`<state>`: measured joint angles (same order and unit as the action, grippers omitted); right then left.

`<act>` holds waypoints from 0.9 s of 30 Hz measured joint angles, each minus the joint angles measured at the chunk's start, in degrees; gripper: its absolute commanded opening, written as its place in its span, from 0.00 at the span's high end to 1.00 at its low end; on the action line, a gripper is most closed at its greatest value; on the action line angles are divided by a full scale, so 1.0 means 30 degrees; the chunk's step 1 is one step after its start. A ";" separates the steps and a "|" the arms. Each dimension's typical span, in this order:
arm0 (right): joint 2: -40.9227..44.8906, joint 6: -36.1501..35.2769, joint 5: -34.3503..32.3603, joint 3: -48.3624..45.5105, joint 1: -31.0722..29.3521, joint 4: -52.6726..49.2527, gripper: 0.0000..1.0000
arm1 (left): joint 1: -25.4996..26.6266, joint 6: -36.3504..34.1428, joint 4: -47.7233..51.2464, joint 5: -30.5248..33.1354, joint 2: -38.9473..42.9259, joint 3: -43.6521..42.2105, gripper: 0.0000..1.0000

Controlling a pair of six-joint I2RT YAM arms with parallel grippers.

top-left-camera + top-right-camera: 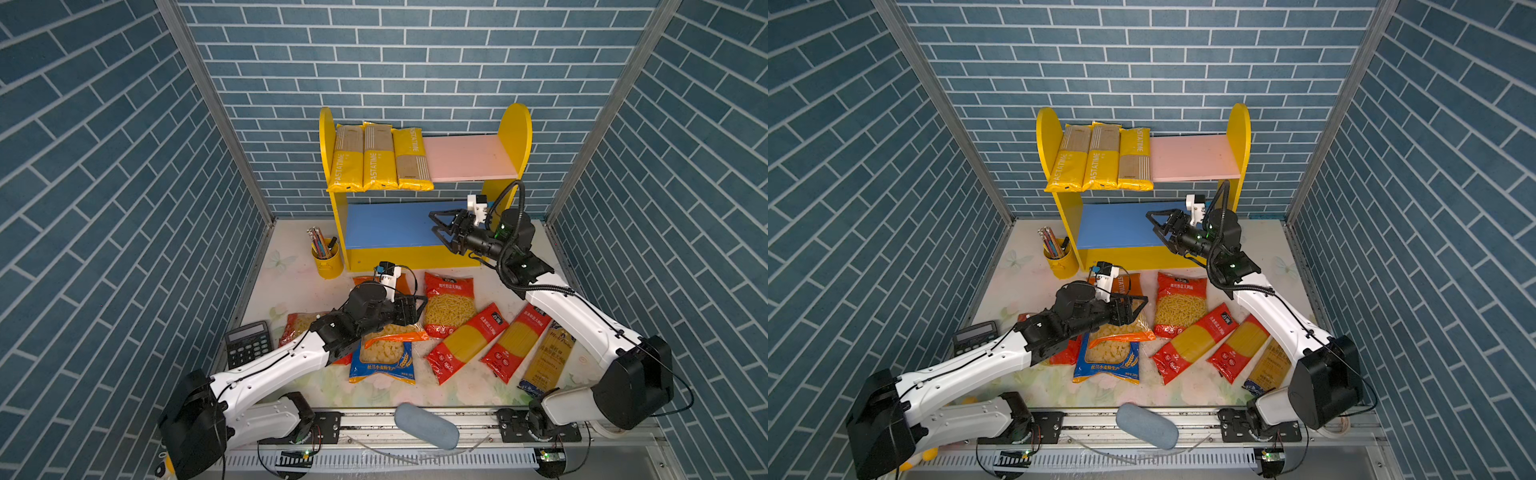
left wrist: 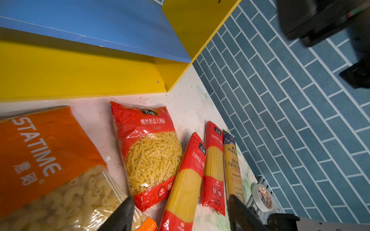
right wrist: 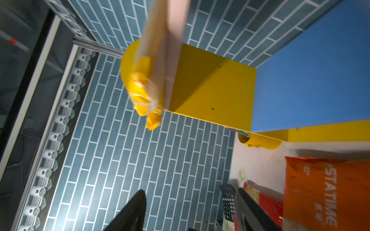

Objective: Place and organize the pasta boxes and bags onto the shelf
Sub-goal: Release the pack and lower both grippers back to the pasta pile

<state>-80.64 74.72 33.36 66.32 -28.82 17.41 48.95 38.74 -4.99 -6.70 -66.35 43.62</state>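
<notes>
You are looking at ten pasta packs. Three long yellow PASTATIME packs [image 1: 376, 156] are lying side by side on the left half of the pink upper board [image 1: 469, 160] of the shelf [image 1: 515, 137]. Seven more are lying on the table [image 1: 291, 274] in front of the shelf. An orange macaroni bag [image 2: 40, 144] is overlapping a blue macaroni bag [image 1: 382, 361], with a red fusilli bag [image 1: 449, 305] just beside them. Your left arm is half hiding a second red bag [image 1: 297, 326]. Two red spaghetti packs [image 1: 467, 343] are fanning out next to one golden spaghetti pack with dark-blue ends.

Your left claw [image 1: 420, 307] is hovering over the orange bag, spread wide and gripping nothing. Your right claw [image 1: 435, 227] is hanging in front of the shelf, also spread and empty.

A yellow pencil cup [image 1: 327, 259] is standing by the shelf's left foot, and a calculator [image 1: 248, 343] is lying near the table's left edge.
</notes>
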 measured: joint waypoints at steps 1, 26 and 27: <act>0.0219 -0.0007 -0.0095 -0.0816 0.0000 0.0036 0.30 | 0.0153 -0.0153 0.0000 0.0044 -0.0168 0.0066 0.26; 0.4597 -0.0066 -0.5020 -1.2065 -0.0947 -0.1989 0.33 | 0.2426 -0.0801 -0.0845 0.0903 -0.3818 0.0000 0.26; 0.4597 -0.0066 -0.5115 -1.2065 -0.0991 -0.2011 0.34 | 0.2470 -0.0758 -0.0867 0.0954 -0.3818 -0.0058 0.26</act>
<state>-66.85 74.52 18.02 30.13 -31.79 11.38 56.36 36.47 -7.60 -3.84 -77.80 43.44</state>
